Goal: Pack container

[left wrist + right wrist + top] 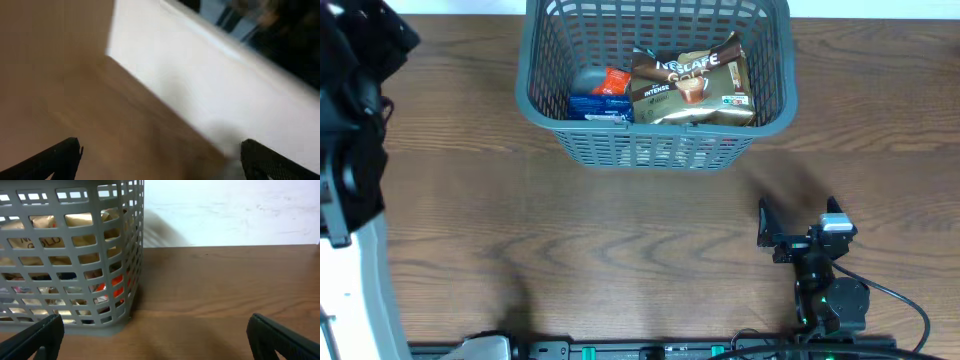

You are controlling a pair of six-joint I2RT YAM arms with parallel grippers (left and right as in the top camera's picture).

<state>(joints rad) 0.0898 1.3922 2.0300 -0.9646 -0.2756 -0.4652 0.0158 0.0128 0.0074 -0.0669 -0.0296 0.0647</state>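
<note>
The grey-teal slatted container (655,148) stands at the far middle of the wooden table. Inside lie a gold Nescafe packet (692,85), a blue packet (598,108) and an orange packet (614,82). My right gripper (798,216) is open and empty over the table, in front of and to the right of the container. In the right wrist view the container (120,322) is at the left, beyond the open fingers (155,322). My left gripper (160,150) is open and empty in a blurred view of table and white wall. The left arm (350,110) is at the far left.
A white wall (230,210) rises behind the table's far edge. Black cables (895,300) run from the right arm's base at the front edge. A rail with green marks (650,350) lies along the front.
</note>
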